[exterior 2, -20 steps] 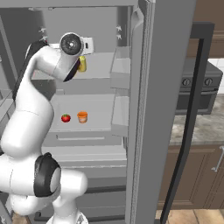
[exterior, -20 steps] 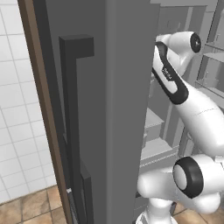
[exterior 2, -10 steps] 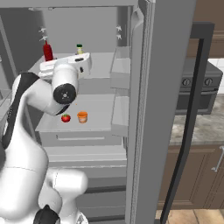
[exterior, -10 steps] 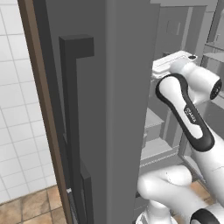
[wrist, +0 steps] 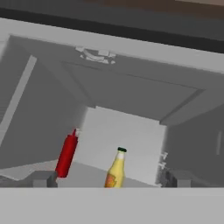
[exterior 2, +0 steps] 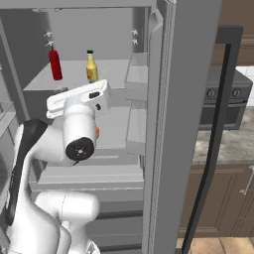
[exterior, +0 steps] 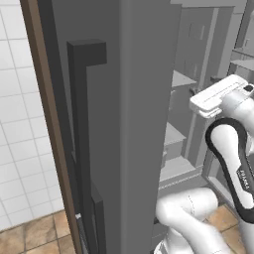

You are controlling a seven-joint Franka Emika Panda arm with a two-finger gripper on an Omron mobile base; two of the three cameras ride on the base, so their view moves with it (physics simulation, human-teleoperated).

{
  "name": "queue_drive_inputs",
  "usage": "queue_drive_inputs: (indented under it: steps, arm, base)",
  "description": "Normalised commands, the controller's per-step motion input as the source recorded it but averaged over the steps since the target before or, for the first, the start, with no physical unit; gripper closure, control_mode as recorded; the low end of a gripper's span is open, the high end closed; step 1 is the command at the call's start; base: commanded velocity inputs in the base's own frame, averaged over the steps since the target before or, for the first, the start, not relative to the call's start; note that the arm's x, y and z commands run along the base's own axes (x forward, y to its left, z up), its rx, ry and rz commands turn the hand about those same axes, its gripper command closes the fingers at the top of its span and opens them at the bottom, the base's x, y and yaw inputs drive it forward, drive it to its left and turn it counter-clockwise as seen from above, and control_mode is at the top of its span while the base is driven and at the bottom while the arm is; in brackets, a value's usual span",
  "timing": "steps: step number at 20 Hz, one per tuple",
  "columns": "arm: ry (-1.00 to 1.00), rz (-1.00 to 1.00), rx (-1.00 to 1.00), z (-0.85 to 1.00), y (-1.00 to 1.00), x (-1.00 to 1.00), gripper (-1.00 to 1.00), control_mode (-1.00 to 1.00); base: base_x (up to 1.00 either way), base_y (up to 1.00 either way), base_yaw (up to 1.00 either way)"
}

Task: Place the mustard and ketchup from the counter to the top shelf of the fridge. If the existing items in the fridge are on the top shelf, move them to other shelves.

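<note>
Since the earlier frames, the arm has drawn back and downward from the fridge interior. Left base view: the fridge door [exterior: 99, 124] occupies the foreground, with the white arm folded at right. Right base view: one ketchup bottle [exterior 2: 55, 64] and one mustard bottle [exterior 2: 91, 67] stand upright, apart, on the top shelf [exterior 2: 111, 72]; an orange item [exterior 2: 97, 132] lies on the shelf below, mostly hidden by the arm. Hand view: both bottles are on the shelf, and the gripper [wrist: 109, 180] fingers [wrist: 43, 179] stand wide apart, holding nothing.
</note>
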Motion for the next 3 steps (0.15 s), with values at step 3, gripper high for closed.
queue_drive_inputs:
  steps: [3]
  arm:
    - [0.00, 0.02, -0.21, -0.09, -0.13, -1.00, -1.00, -1.00]
  base:
    - [0.00, 0.00, 0.00]
